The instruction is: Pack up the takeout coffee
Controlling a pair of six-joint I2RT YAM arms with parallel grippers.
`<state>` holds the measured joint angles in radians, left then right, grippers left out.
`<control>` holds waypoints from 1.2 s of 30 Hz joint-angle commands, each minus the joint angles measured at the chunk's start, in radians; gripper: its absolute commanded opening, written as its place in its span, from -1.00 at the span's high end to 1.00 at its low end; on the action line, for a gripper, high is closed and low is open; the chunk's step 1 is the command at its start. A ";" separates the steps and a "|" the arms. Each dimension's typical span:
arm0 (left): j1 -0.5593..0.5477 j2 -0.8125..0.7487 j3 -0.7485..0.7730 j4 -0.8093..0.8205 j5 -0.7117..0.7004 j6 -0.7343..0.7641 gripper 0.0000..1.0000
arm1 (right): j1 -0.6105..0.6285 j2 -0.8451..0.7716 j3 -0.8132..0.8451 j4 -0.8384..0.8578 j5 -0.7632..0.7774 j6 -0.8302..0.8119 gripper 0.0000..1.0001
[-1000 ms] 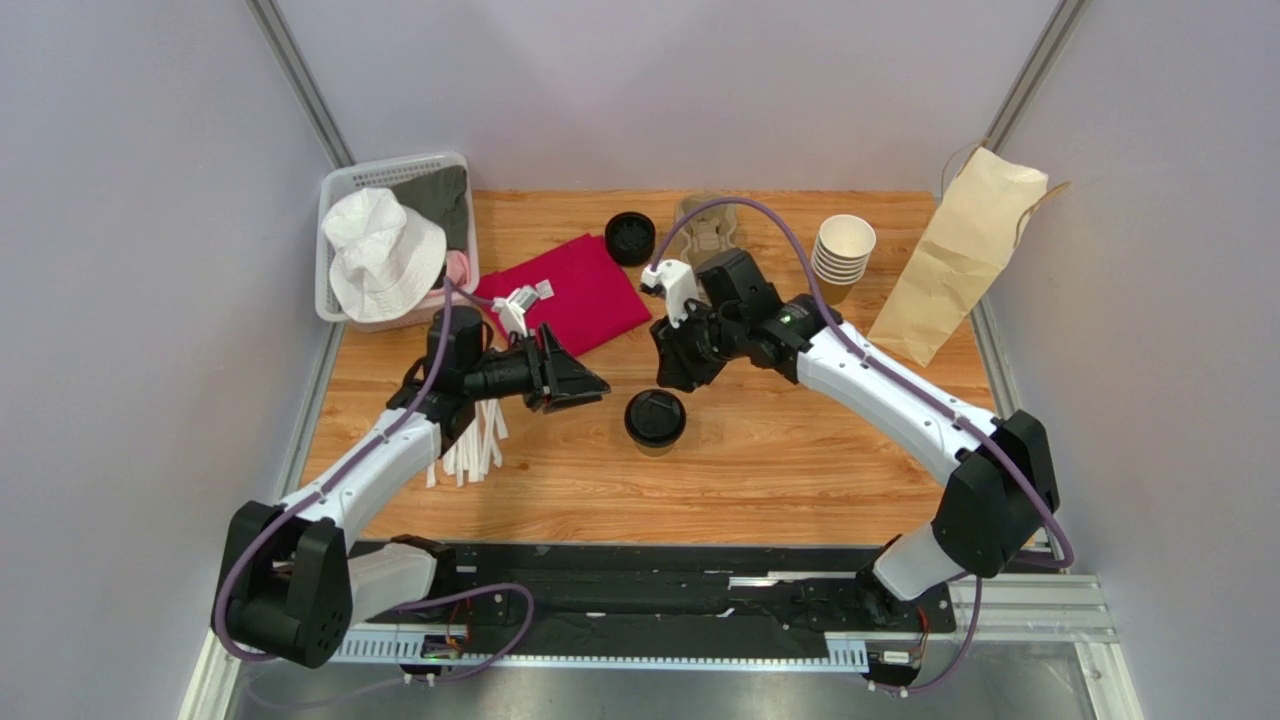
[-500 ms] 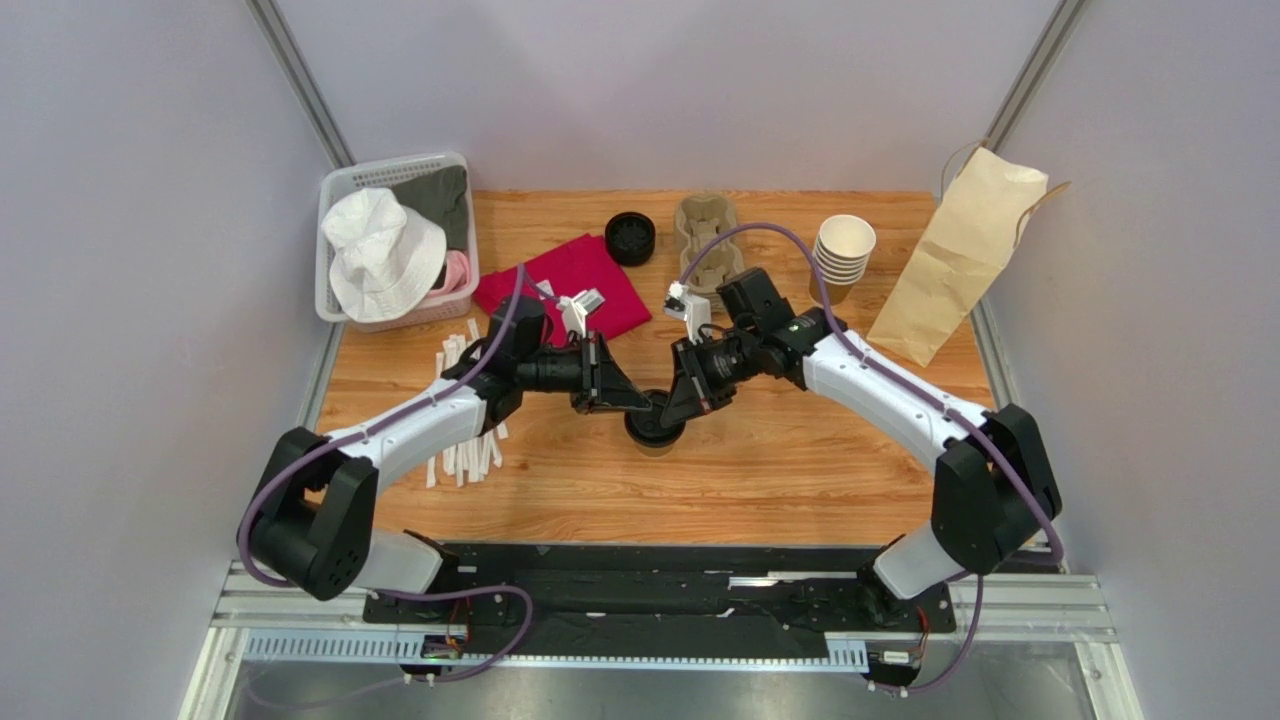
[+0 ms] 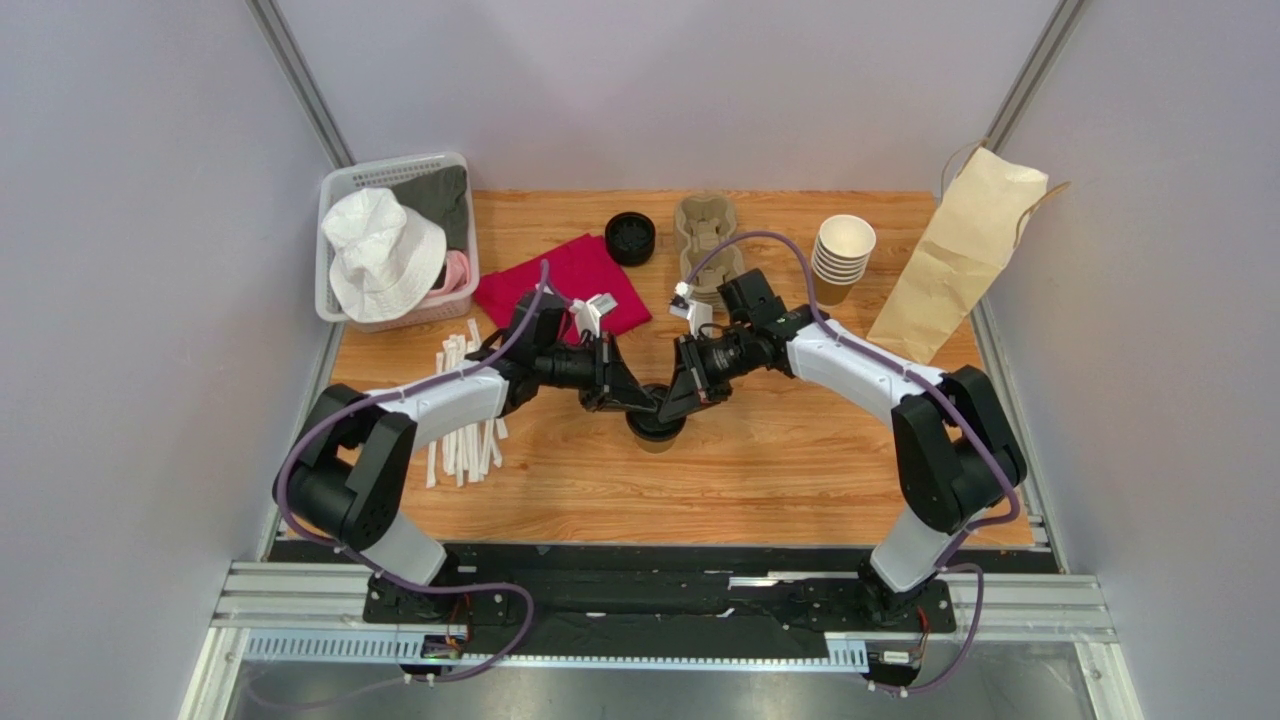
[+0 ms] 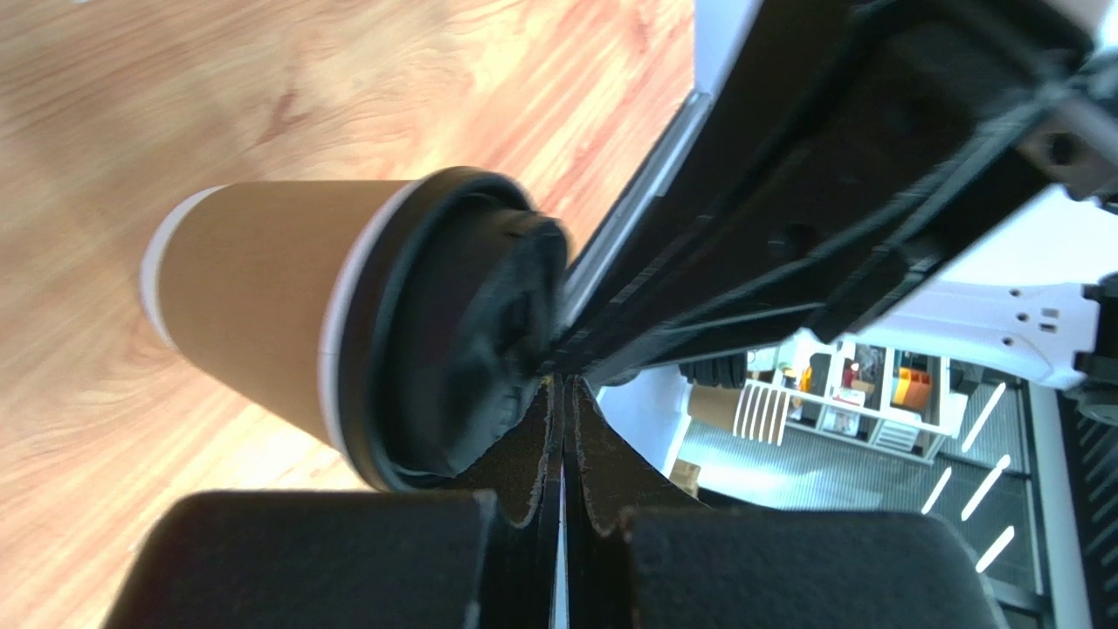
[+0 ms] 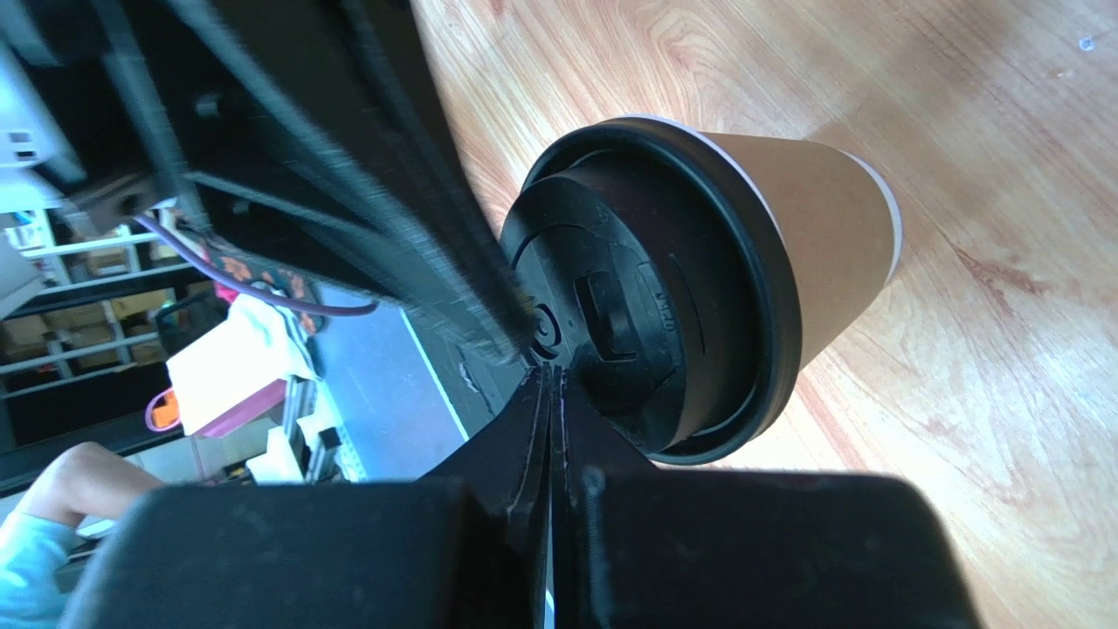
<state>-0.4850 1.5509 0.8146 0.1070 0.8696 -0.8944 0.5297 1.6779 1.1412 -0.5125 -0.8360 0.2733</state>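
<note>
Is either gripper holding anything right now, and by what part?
Nothing is held. The left gripper and the right gripper are both shut with nothing between their fingers, tips at the black lid of the takeout coffee.

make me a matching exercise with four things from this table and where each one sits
Things
1. takeout coffee
2. white bucket hat
3. brown paper bag
4. stack of paper cups

Places
a. in the white basket at the far left
b. far right corner of the table
c. middle of the table, black lid on
d. far side, just right of the cardboard cup carrier

Pairs: 1-c, 2-a, 3-b, 4-d
</note>
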 commanded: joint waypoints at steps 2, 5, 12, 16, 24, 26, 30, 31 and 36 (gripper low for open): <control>0.013 0.038 0.017 0.007 0.003 0.049 1.00 | -0.019 0.052 0.008 0.051 -0.012 0.006 1.00; 0.023 0.052 0.000 -0.007 0.000 0.054 1.00 | -0.022 0.080 0.011 0.055 -0.023 0.007 1.00; 0.052 0.098 -0.028 -0.021 -0.011 0.064 1.00 | -0.036 0.121 0.003 0.066 -0.025 0.015 1.00; 0.059 0.136 -0.022 -0.030 -0.009 0.069 1.00 | -0.056 0.147 -0.001 0.071 -0.032 0.024 1.00; 0.072 0.212 -0.011 -0.049 -0.014 0.063 1.00 | -0.074 0.181 -0.017 0.080 -0.040 0.033 1.00; 0.077 0.233 -0.008 -0.052 -0.011 0.060 1.00 | -0.080 0.190 -0.015 0.081 -0.043 0.037 1.00; 0.083 0.258 -0.002 -0.062 -0.015 0.063 1.00 | -0.092 0.216 -0.014 0.083 -0.049 0.046 1.00; 0.083 0.261 -0.002 -0.063 -0.017 0.061 1.00 | -0.096 0.229 -0.012 0.083 -0.051 0.047 1.00; 0.089 0.294 0.003 -0.072 -0.017 0.054 1.00 | -0.106 0.269 -0.001 0.085 -0.058 0.063 1.00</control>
<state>-0.4088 1.7500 0.8520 0.1482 1.0786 -0.8997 0.4461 1.8610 1.1564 -0.4263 -1.1145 0.3798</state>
